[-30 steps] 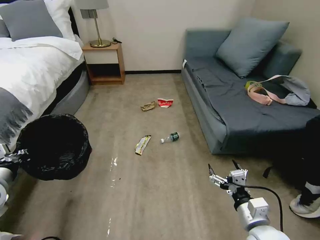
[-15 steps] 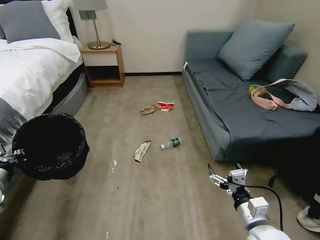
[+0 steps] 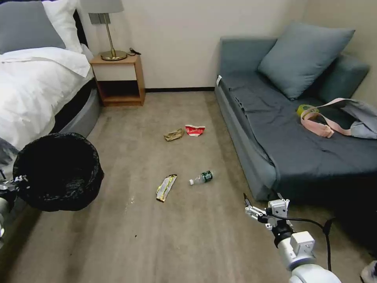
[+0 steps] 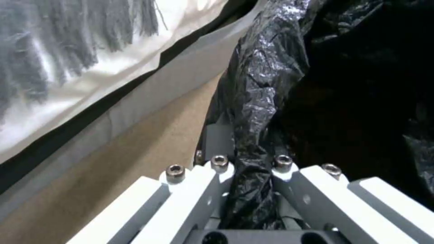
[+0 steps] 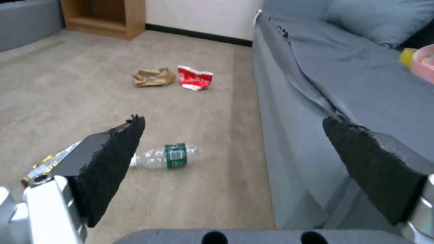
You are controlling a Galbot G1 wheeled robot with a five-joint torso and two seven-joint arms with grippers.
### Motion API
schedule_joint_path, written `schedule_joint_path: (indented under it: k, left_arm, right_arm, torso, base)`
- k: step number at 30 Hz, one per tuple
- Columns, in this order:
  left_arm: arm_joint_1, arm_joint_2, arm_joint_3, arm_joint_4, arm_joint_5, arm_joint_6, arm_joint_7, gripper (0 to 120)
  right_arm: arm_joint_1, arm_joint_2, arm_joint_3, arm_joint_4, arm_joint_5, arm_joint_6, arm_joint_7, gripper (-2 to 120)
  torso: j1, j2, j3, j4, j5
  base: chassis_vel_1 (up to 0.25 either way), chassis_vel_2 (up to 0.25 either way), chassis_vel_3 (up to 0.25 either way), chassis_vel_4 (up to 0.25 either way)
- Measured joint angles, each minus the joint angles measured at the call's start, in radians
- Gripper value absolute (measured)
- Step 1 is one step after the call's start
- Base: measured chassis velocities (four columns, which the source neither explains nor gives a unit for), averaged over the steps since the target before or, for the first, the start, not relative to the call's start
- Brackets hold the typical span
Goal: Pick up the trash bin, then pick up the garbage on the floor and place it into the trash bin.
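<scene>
From the head camera, the left pincer carries the small round trash bin lined with crinkled black plastic off the floor, beside the bed. The right pincer hangs spread and empty near the grey sofa's front edge. Ahead of it and to its left lie the clear plastic bottle with a green label and the flat gold-yellow snack wrapper; farther ahead sit the crumpled brown paper and the crushed red-and-white carton.

From the left wrist, the left pincer pinches the bag-covered rim. Judging by that thin hold, the bin should be kept level.

From the right wrist, the right pincer frames the bottle, the nearest piece. A good approach lowers squarely over its body, across its length, so it cannot roll away.
</scene>
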Motion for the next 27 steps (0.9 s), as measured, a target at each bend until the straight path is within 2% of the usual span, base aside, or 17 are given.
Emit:
schedule_joint_path:
  k: [27]
  left_arm:
    - [0.007,0.003,-0.017,0.016,0.006,-0.007,0.017,2]
  right_arm:
    - [0.005,0.002,-0.006,0.009,0.001,-0.014,0.003,100]
  torso:
    - [0.000,0.000,0.000,-0.0001,0.0000]
  base:
    - [-0.125,0.114,0.118,-0.116]
